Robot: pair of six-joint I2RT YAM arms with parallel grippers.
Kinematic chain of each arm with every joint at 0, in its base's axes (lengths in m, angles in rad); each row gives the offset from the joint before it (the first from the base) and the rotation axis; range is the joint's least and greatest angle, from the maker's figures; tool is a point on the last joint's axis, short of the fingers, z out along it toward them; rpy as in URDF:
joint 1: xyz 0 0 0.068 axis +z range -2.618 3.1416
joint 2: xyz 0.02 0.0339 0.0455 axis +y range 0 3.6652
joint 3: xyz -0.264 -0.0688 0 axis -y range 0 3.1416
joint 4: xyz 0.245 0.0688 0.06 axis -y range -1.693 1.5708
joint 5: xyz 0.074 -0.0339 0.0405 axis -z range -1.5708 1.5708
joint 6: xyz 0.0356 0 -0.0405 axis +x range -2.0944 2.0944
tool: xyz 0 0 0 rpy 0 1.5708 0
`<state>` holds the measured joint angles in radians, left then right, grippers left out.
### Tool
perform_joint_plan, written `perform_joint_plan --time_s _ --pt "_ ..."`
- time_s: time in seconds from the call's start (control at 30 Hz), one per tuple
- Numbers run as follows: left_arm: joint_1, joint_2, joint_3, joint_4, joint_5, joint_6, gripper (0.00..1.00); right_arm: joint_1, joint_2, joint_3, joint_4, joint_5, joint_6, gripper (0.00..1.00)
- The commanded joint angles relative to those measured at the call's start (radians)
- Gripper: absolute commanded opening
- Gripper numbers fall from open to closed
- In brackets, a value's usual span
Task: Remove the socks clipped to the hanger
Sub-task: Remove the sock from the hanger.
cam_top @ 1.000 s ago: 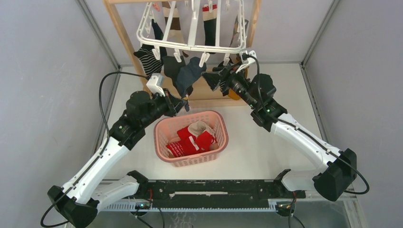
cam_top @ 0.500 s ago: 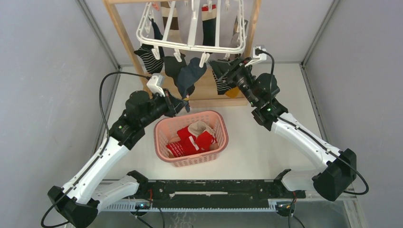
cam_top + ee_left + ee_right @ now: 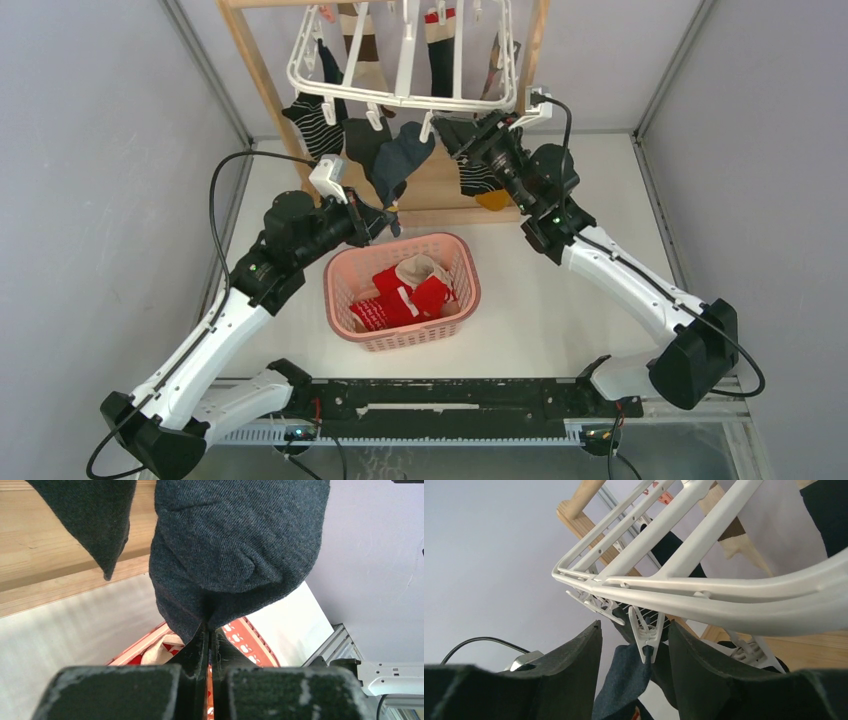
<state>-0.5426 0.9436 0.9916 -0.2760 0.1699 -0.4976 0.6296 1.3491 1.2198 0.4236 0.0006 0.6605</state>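
The white hanger (image 3: 400, 97) hangs at the back with several socks clipped to it. A dark grey sock (image 3: 398, 160) (image 3: 235, 555) hangs from a front clip (image 3: 428, 125). My left gripper (image 3: 384, 216) (image 3: 209, 629) is shut on its lower tip, just above the basket. My right gripper (image 3: 468, 138) (image 3: 634, 626) is raised under the hanger's front rail (image 3: 734, 597). It is open, its fingers (image 3: 584, 665) standing either side of the white clip (image 3: 646, 636) that pinches the dark sock's (image 3: 624, 680) upper edge. A striped sock (image 3: 310, 122) hangs at the left.
A pink basket (image 3: 462, 254) with red and cream socks (image 3: 402, 295) sits on the table between the arms. The wooden stand (image 3: 262, 90) carries the hanger. A striped sock with a mustard toe (image 3: 484, 186) hangs just below the right gripper. Grey walls close both sides.
My right gripper has risen to the hanger's front clip, its jaws a little narrower than before. The left arm and its sock have stayed still.
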Motion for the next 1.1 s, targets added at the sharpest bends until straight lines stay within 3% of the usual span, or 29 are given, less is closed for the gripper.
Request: perform_joint_plan --time_s 0.0,1.07 --pt "0.009 -0.017 0.076 0.02 0.029 -0.004 0.0 0.016 0.011 0.057 0.032 -0.005 -0.017 0.6" --pt "0.013 -0.032 0.067 0.02 0.056 -0.003 0.0 0.091 0.077 0.111 0.034 0.143 -0.159 0.56"
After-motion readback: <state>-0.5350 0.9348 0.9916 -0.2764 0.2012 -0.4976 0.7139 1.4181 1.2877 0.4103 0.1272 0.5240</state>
